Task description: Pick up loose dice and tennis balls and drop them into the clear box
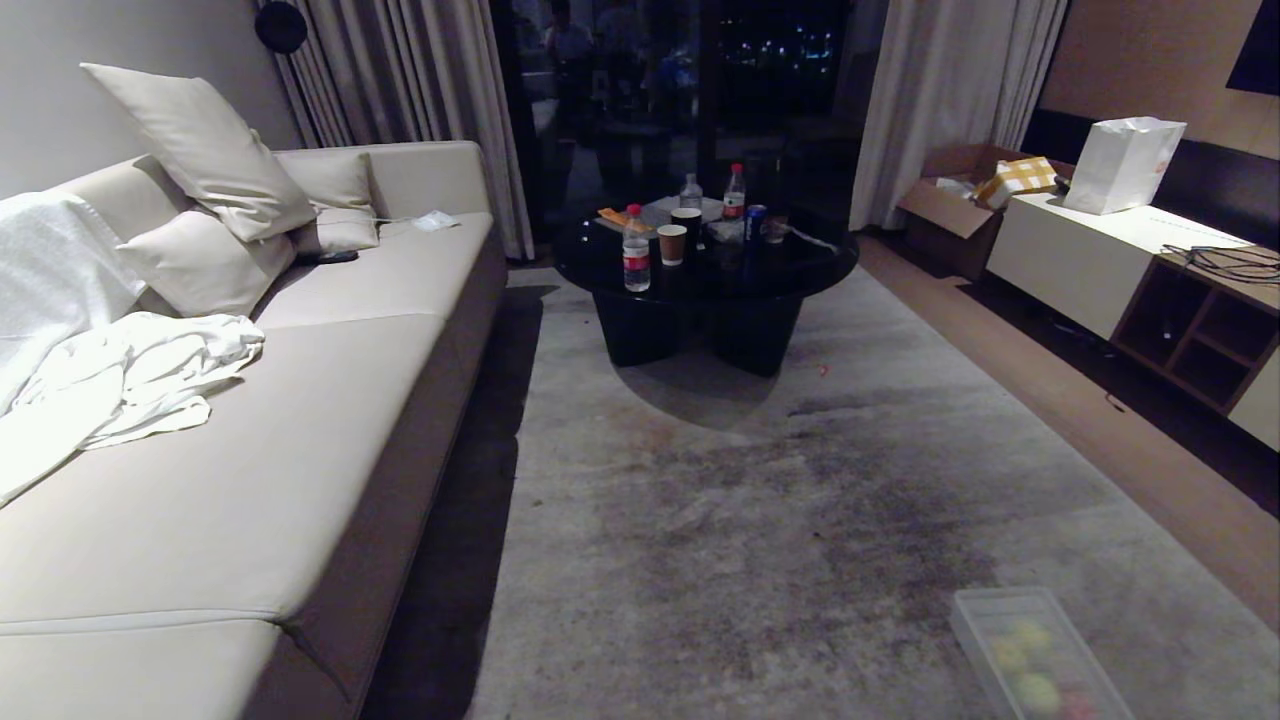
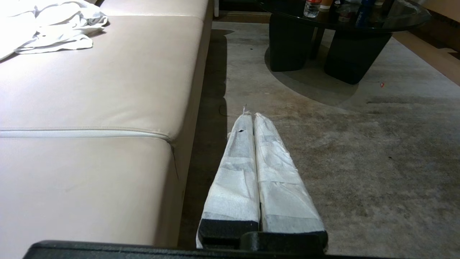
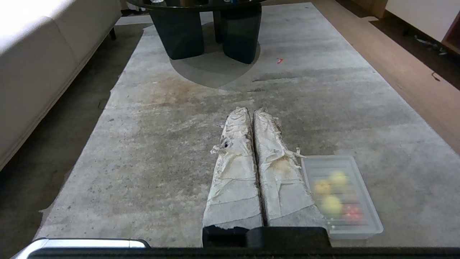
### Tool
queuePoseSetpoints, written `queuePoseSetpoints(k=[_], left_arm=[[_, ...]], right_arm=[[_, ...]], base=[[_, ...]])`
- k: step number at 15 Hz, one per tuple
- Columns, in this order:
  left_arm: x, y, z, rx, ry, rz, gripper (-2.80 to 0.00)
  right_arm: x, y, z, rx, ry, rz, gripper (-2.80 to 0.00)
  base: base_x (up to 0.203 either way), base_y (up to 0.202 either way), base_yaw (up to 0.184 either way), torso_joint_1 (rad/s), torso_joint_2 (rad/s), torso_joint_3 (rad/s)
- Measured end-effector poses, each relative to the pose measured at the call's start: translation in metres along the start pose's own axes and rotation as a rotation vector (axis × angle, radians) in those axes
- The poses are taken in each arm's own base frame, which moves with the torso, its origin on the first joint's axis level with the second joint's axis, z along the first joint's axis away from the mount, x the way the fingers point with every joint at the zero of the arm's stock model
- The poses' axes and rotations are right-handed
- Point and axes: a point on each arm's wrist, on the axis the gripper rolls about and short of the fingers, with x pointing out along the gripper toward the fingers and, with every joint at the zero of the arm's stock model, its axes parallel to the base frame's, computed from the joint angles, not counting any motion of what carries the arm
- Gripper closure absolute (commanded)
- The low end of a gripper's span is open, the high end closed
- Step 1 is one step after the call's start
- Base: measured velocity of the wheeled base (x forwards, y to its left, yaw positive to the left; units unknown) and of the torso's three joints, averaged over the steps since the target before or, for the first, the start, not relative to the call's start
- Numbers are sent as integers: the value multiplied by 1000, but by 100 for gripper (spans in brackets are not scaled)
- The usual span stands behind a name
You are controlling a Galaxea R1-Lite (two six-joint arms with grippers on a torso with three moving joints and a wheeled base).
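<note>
The clear box lies on the grey rug at the near right, with a ribbed translucent top over it. Through that top show blurred yellow-green blobs and a red one; I cannot tell tennis balls from dice among them. No loose ball or die shows on the rug. My right gripper hangs shut and empty over the rug, with the clear box just beside its white-wrapped fingers. Beside the sofa's front edge my left gripper is shut and empty. Neither arm is in the head view.
A cream sofa with pillows and white cloth runs along the left. A black round table with bottles and cups stands ahead on the rug. A tiny red speck lies near its base. A low cabinet lines the right wall.
</note>
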Motion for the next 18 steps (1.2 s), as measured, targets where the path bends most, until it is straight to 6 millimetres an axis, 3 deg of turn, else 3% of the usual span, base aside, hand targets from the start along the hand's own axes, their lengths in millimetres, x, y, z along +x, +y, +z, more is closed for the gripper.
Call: queuePoseSetpoints(k=[18], left_arm=[[0,0,0,0,0,-1,0]], right_arm=[[0,0,0,0,0,0,0]], base=[[0,0,0,0,0,0]])
